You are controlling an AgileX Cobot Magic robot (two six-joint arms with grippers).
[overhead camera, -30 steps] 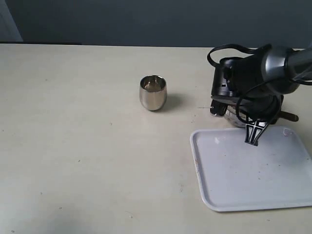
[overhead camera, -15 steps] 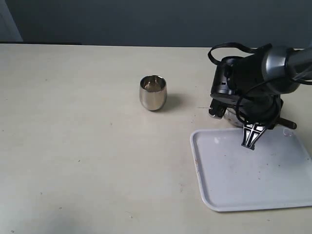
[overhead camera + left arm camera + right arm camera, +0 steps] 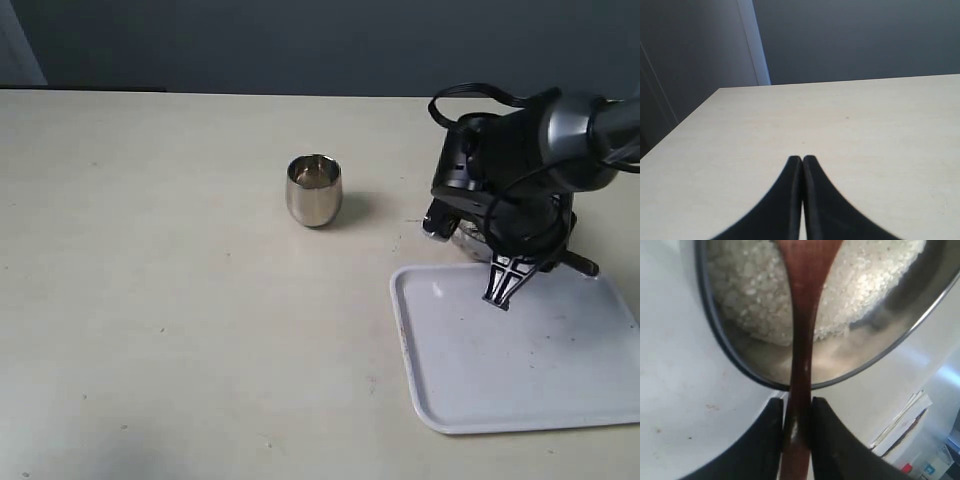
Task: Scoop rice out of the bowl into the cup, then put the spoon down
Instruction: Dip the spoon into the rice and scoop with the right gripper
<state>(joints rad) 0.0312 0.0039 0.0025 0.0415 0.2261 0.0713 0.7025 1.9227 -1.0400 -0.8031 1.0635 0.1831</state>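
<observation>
In the right wrist view my right gripper (image 3: 797, 402) is shut on the handle of the dark reddish-brown wooden spoon (image 3: 802, 340). The spoon reaches over the rim of the steel bowl (image 3: 740, 365), with its scoop end over the heap of white rice (image 3: 750, 295). In the exterior view the right arm covers most of the bowl (image 3: 460, 238), and the right gripper (image 3: 500, 288) hangs over the tray's far edge. The small steel cup (image 3: 314, 190) stands upright on the table well to the left. My left gripper (image 3: 802, 159) is shut on nothing, above bare table.
A white tray (image 3: 520, 360) lies at the front right, its far edge just below the bowl. A dark wall rises behind the table's far edge.
The right gripper has shifted slightly left and lower over the tray's far edge, the spoon still in it. The cup has not moved.
</observation>
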